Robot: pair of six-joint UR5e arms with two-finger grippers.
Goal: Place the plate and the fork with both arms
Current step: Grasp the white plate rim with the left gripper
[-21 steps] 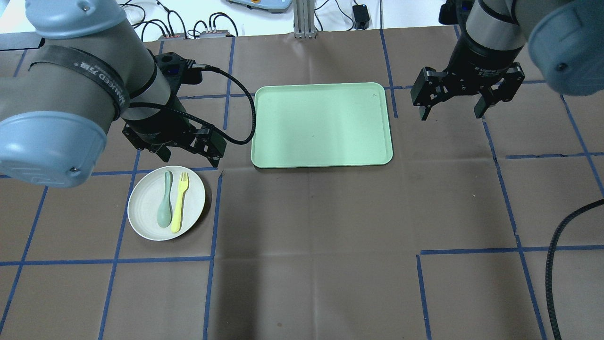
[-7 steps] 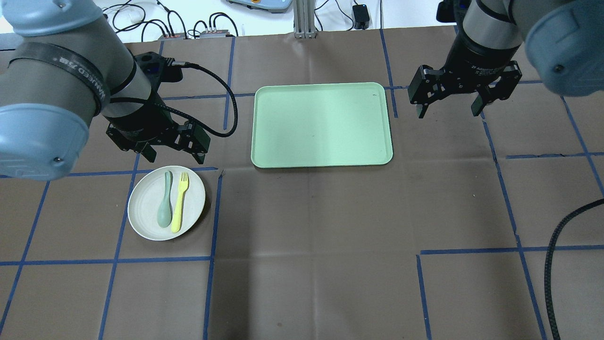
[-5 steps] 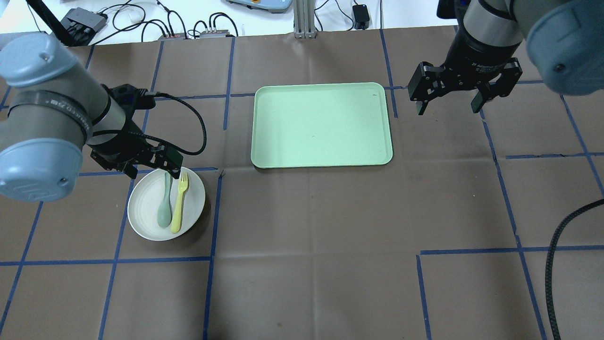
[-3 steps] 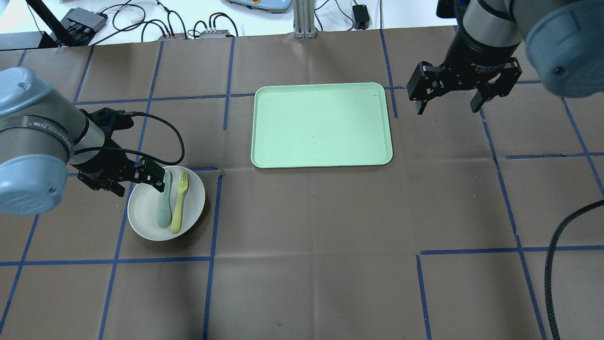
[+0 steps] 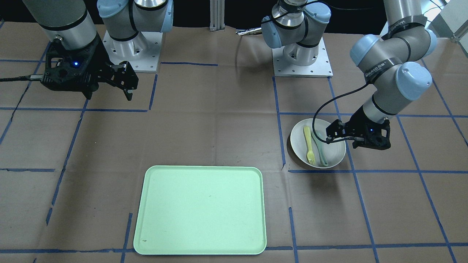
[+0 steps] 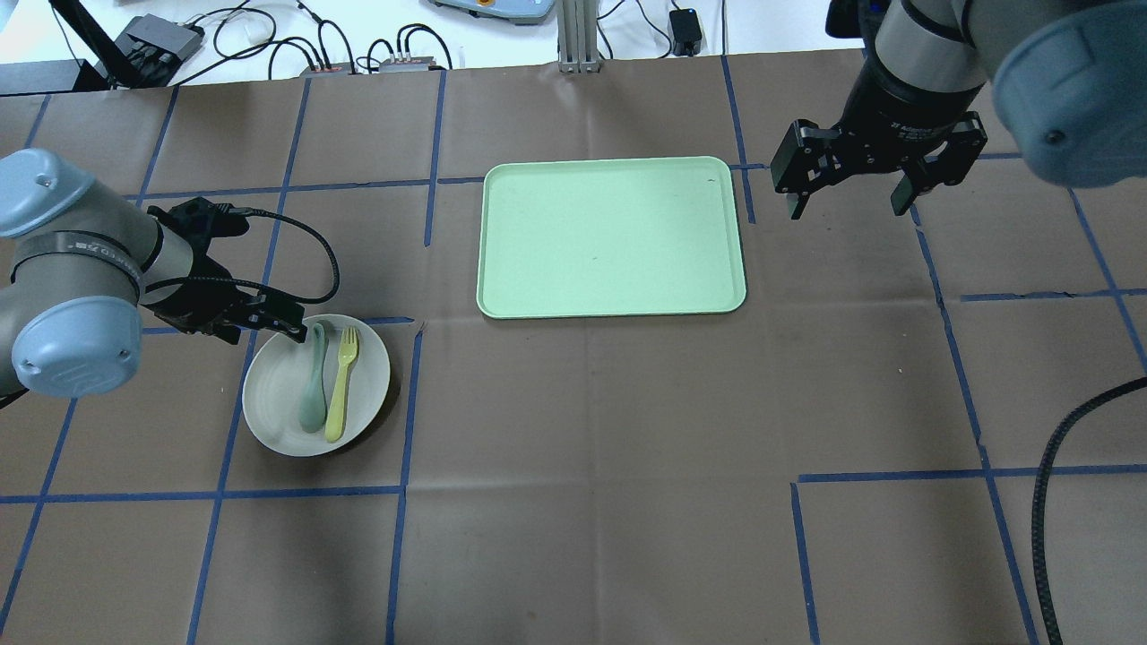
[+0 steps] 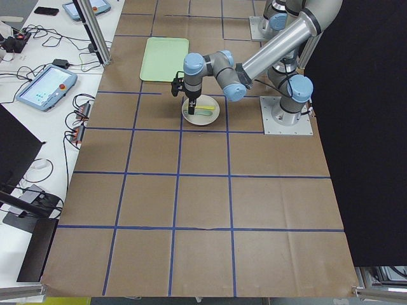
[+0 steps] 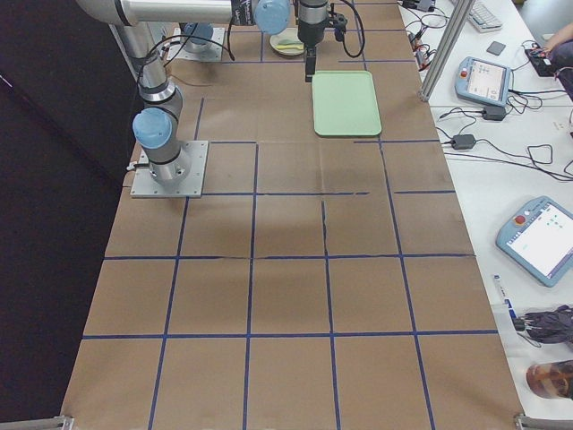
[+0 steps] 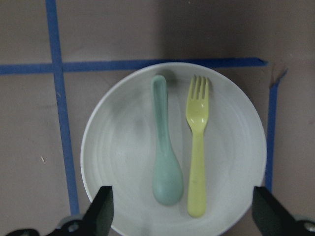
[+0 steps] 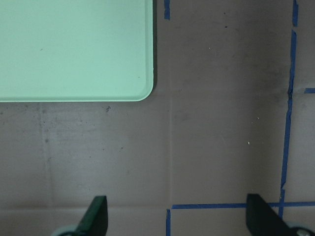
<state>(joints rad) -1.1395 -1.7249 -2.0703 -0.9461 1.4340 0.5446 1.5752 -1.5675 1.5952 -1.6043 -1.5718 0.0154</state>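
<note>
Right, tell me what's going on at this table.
The left arm is coming down to the off-white plate, jaws open above it and closed on nothing yet. A pale-yellow fork and a grey-green spoon lie side by side in the plate. The right arm hangs with open, empty jaws over the table beside a corner of the light-green tray, which has nothing on it.
</note>
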